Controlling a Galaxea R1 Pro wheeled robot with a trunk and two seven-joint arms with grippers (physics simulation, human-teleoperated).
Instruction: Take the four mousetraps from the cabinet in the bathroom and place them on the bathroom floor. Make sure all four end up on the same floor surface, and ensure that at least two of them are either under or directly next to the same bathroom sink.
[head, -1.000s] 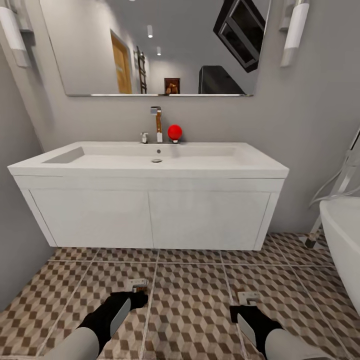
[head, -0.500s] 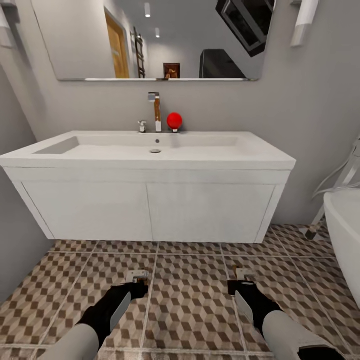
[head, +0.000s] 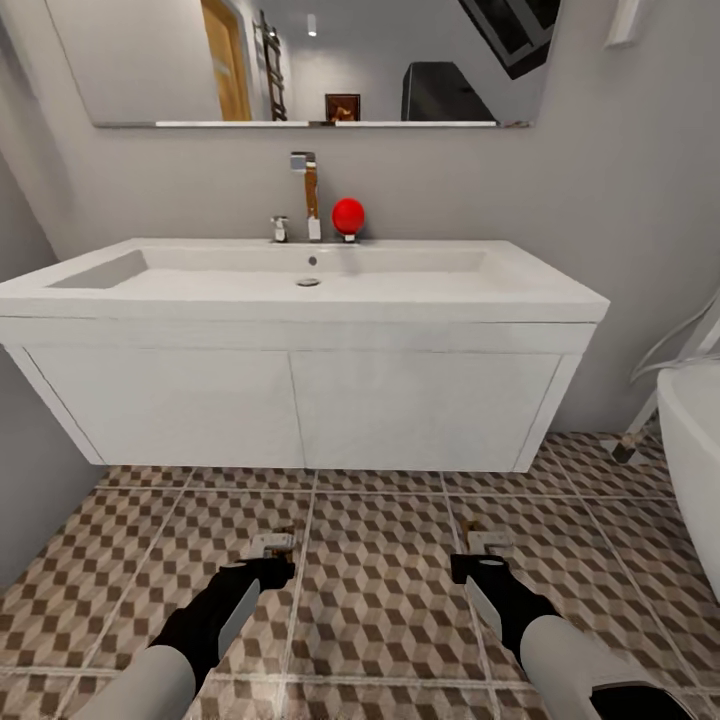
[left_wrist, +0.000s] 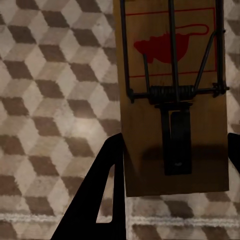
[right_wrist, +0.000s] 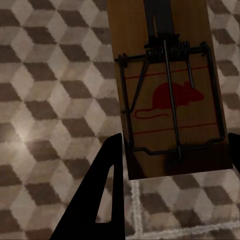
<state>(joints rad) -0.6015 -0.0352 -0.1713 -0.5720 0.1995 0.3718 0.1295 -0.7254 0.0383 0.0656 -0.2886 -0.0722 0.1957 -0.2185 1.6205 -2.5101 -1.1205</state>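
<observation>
Item 1: your left gripper (head: 270, 560), low over the bathroom floor (head: 380, 610), is clamped on a mousetrap (left_wrist: 172, 100), held between its fingers (left_wrist: 107, 190).

Item 2: your right gripper (head: 480, 560) likewise grips a second mousetrap (right_wrist: 170, 100); in the head view both traps are tiny pale slivers, apparently level.

Item 3: the bathroom sink (head: 300, 290) stands on the far side, centred, with the tiled floor running beneath it.

Item 4: a white bathtub (head: 695, 450) sits at the right.

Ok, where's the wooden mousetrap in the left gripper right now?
The wooden mousetrap sits between the left gripper fingers, over the cube-patterned floor, in front of the white sink unit.
</observation>
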